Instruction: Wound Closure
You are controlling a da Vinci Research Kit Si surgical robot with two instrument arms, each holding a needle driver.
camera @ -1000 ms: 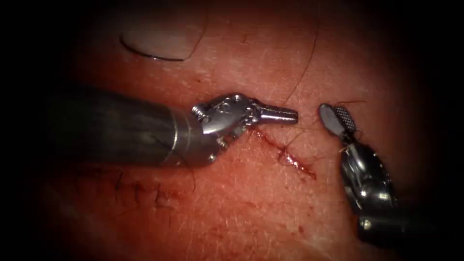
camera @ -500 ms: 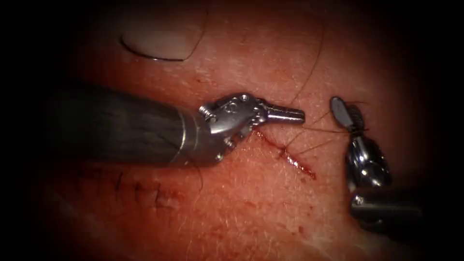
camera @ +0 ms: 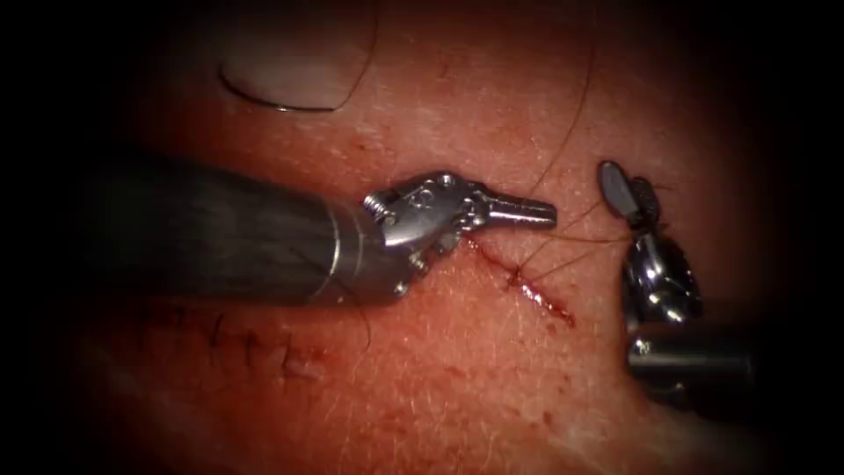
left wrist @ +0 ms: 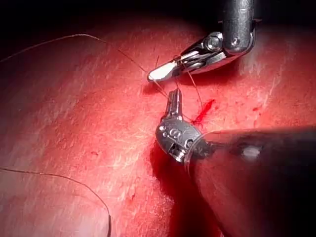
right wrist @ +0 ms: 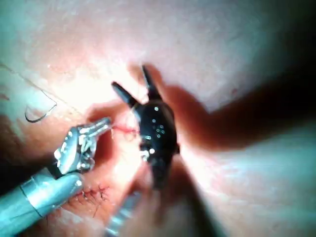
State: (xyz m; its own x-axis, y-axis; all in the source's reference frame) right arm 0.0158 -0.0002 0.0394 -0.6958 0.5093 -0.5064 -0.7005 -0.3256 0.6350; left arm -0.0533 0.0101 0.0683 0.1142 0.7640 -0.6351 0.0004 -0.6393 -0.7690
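The cut [camera: 527, 286] runs slantwise across the tissue [camera: 457, 378], with red fluid along it. My left tool [camera: 527, 211] lies just left of and above the cut, jaws shut on the thread [camera: 571, 123], which rises from its tip. To the right of the cut my right tool [camera: 629, 186] stands with its jaws open and nothing between them. Thread strands [camera: 571, 251] run from the cut to the base of its jaws. The left wrist view shows my left tool [left wrist: 174, 101] below the right tool [left wrist: 165, 70]. The curved needle [camera: 281, 106] lies free on the tissue, far left of the cut.
An older row of dark stitches [camera: 255, 347] sits to the lower left of the cut, below the left shaft [camera: 220, 233]. The right wrist view has the open right jaws [right wrist: 129, 81], the left tool [right wrist: 101, 126], the stitches [right wrist: 94, 195] and the needle [right wrist: 39, 111].
My right tool rose, drew slightly away from the cut and turned, and thread strands now stretch from the cut to it. My left tool shifted slightly right, jaws still shut.
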